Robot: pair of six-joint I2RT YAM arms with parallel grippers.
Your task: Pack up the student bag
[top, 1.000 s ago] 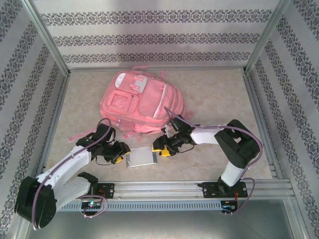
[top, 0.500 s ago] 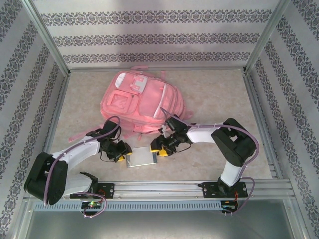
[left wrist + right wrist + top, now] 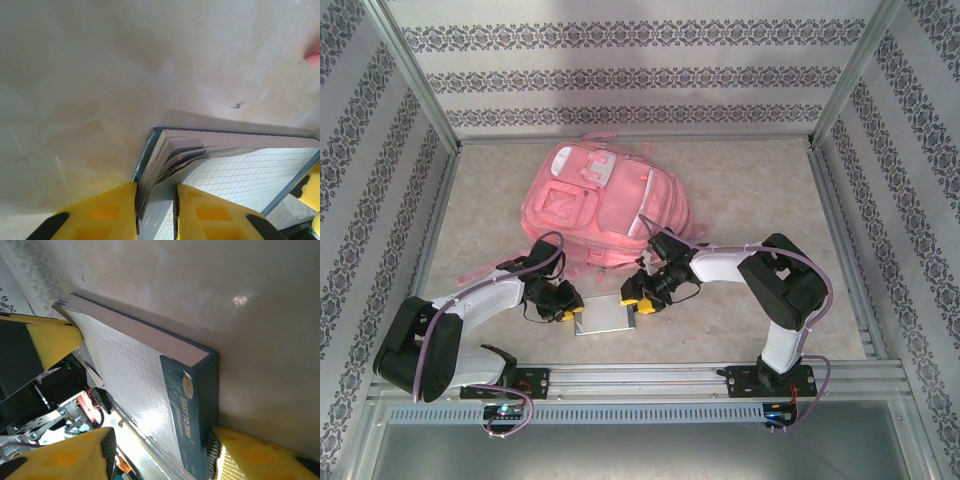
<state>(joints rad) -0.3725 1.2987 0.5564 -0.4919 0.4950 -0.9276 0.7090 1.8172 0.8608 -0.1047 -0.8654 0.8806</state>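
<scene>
Pink student bag [image 3: 605, 205] unmoved since a second ago: flat on the table [image 3: 750, 200], toward the far edge, left of the middle. Notebook [image 3: 603, 316] also unmoved, near the near edge, just off the bag's near end.

Changes:
- Left arm's elbow has moved in from the near-left corner. The left gripper [image 3: 572, 312] has slid in to the notebook's left edge.
- Its jaws have narrowed and now straddle the notebook's corner, with the cover and a few fanned sheets between the yellow fingers [image 3: 100, 210].
- Right arm has eased slightly left. The right gripper [image 3: 638, 300] sits at the notebook's far-right corner, jaws spread and straddling the dark blue spine end; one pad is against the spine, the other stands clear.

Bag:
- Front face up, top toward the far edge.
- Pale grey-white patch at the top; a square pocket and a longer zip pocket below it.
- Thin pink straps [image 3: 485, 268] trail onto the table toward the left edge.

Hard to make out:
- Right wrist covers part of the bag's near end.
- Cannot tell whether any zip is undone.
- Spine lettering is glare-washed and cut off.
- Both wrist views crop the fingers at the bottom.
</scene>
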